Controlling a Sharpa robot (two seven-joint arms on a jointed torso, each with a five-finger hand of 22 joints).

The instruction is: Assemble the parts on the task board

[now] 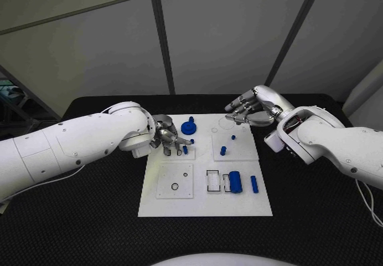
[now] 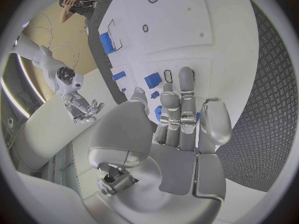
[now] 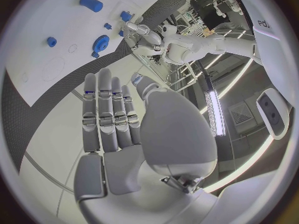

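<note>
The white task board (image 1: 206,202) lies mid-table. My left hand (image 1: 167,138) hovers over its far left panel, fingers (image 2: 185,92) nearly closed and holding nothing. A blue gear (image 1: 188,127) stands just beside that hand, and a short blue peg (image 1: 185,149) stands at its fingertips. Two small blue pegs (image 1: 234,137) (image 1: 223,149) stand in the far right panel. A blue cylinder (image 1: 236,182) and a thin blue pin (image 1: 254,184) lie at the near right. My right hand (image 1: 251,108) hangs over the board's far right corner, fingers (image 3: 102,109) straight and empty.
A near-left panel (image 1: 175,180) carries two black rings. A black-outlined slot (image 1: 213,181) sits beside the cylinder. Black table (image 1: 96,221) surrounds the board on all sides.
</note>
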